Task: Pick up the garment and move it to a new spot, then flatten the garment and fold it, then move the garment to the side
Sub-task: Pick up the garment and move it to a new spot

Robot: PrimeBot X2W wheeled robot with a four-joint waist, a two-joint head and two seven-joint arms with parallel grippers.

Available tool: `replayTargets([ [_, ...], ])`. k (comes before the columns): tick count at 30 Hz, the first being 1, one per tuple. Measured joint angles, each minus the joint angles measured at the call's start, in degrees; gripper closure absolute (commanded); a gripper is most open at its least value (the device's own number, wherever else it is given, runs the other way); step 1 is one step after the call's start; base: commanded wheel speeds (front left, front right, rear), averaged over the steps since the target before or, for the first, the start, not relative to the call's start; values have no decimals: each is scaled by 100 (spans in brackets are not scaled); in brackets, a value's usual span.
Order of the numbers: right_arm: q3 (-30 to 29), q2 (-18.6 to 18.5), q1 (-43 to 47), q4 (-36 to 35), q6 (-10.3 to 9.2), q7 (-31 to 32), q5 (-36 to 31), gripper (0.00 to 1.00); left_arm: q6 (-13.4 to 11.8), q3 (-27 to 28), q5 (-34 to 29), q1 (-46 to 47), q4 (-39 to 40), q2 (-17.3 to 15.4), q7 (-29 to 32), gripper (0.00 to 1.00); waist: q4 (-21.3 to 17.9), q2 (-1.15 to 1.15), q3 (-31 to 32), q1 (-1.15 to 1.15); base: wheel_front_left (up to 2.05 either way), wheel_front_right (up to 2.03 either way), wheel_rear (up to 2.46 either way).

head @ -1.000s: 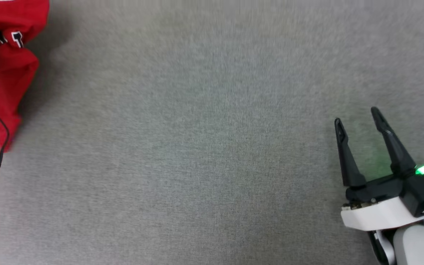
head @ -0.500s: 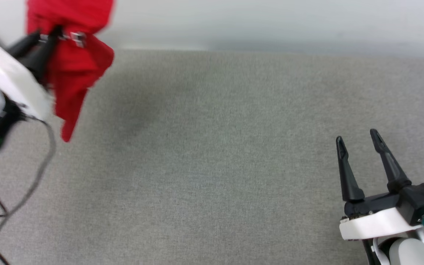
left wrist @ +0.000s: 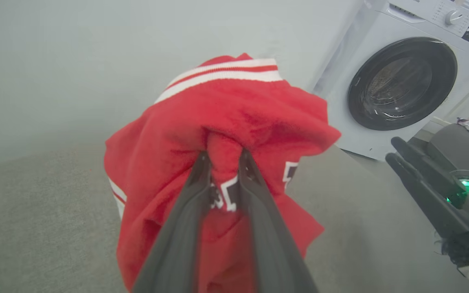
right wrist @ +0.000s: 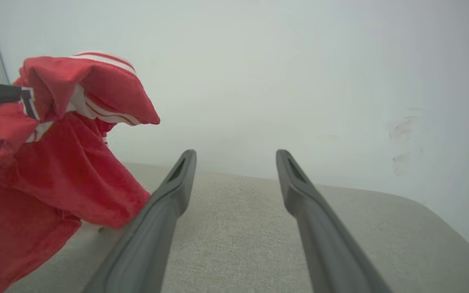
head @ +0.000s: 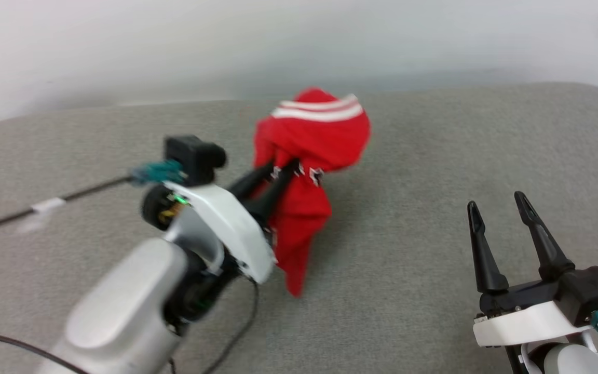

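Observation:
The garment is a bunched red jersey with white stripes, hanging above the grey surface at centre-left of the head view. My left gripper is shut on a fold of it. In the left wrist view both fingers pinch the red garment near its white-outlined letters, the left gripper tips buried in the cloth. My right gripper stands open and empty at the lower right. In the right wrist view the right gripper points at the wall, with the garment off to its left.
The grey padded surface spreads under both arms, with a pale wall behind its far edge. A washing machine stands beyond the surface in the left wrist view. A black cable trails from the left arm.
The head camera has tilted up and shifted. My left gripper has carried the garment from the far left toward the middle of the surface. The right gripper stays open and has risen a little.

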State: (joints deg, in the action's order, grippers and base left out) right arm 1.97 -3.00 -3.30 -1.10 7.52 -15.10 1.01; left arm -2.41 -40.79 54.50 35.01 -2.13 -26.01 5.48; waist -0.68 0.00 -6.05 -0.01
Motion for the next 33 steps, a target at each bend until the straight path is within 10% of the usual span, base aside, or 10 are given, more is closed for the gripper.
replayTargets([
  [8, 63, 2, -158, -48, 0, 0, 69, 0, -63, -862, -720, 34, -1330, 1167, -478, 100, -503, 0, -389, 0, 0, 0, 0],
  [10, 89, 1, -169, -45, 0, 0, 94, 0, -10, -1071, -949, 146, -1746, 1349, -578, 0, -622, 0, -489, 0, 0, 0, 0],
  [23, 45, 3, -131, 44, 0, 0, 69, 0, 410, -969, -1096, 276, -2822, 1580, -1802, 0, -700, 0, -427, 1, 0, 0, 0],
  [33, 24, 9, 83, -113, -1, 0, 92, 0, -278, 259, -1717, -357, -1634, 578, -2047, 0, -309, 0, 155, 1, 0, 0, 0],
])
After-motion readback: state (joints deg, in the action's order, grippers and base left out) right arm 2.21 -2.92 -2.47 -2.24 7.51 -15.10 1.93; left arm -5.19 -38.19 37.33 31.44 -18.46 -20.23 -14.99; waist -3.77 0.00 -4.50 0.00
